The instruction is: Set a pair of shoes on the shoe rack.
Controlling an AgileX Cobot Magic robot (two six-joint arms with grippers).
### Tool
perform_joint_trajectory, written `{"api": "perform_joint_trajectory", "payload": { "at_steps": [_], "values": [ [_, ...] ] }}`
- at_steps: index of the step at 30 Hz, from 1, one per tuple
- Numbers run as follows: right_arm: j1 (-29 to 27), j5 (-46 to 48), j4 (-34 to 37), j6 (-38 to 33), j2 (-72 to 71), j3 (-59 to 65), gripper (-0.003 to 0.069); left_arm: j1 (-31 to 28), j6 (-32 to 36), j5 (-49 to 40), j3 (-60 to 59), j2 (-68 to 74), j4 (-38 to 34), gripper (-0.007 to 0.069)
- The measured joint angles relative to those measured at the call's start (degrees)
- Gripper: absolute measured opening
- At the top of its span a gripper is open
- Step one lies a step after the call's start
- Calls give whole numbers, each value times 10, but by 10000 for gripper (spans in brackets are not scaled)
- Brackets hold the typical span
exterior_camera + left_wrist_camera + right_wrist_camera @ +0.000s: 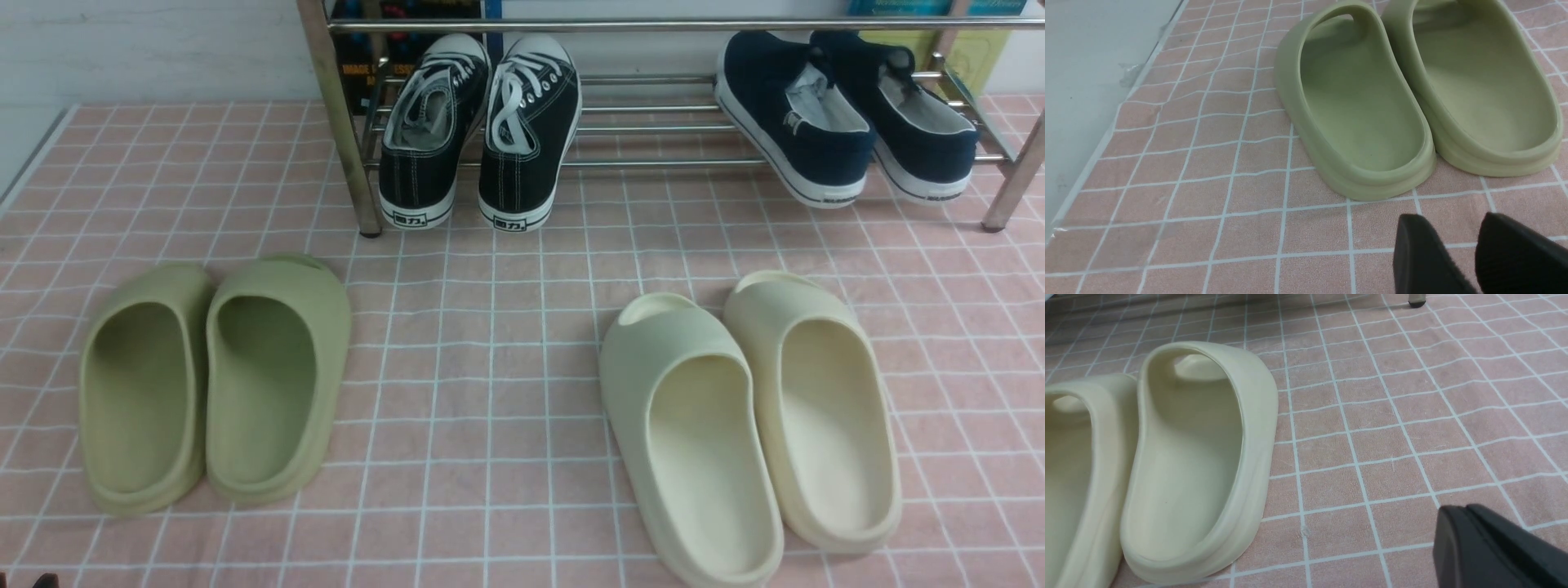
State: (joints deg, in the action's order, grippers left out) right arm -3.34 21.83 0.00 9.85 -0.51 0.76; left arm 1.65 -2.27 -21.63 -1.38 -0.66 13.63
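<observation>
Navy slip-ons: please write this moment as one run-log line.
navy slip-ons: on shoe rack | left pincer: open, empty | right pincer: shut, empty

I count two navy slip-ons [841, 122], two black lace-up sneakers [482, 131], two green slides [216, 384], two cream slides [751, 425] and one shoe rack [653, 24].

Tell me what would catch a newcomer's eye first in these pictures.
Probably the two pairs of foam slides on the pink checked cloth: green slides toward the left, cream slides toward the right. Behind them, the chrome shoe rack holds black lace-up sneakers on its left part and the navy slip-ons on its right, heels facing the camera.
</observation>
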Motion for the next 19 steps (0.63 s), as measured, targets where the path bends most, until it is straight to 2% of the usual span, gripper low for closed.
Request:
{"api": "perform_joint_trajectory", "payload": {
  "at_steps": [19],
  "values": [
    [0, 0, 0, 1, 0, 0, 47, 0, 0, 0, 0, 0, 0, 239]
  ]
}}
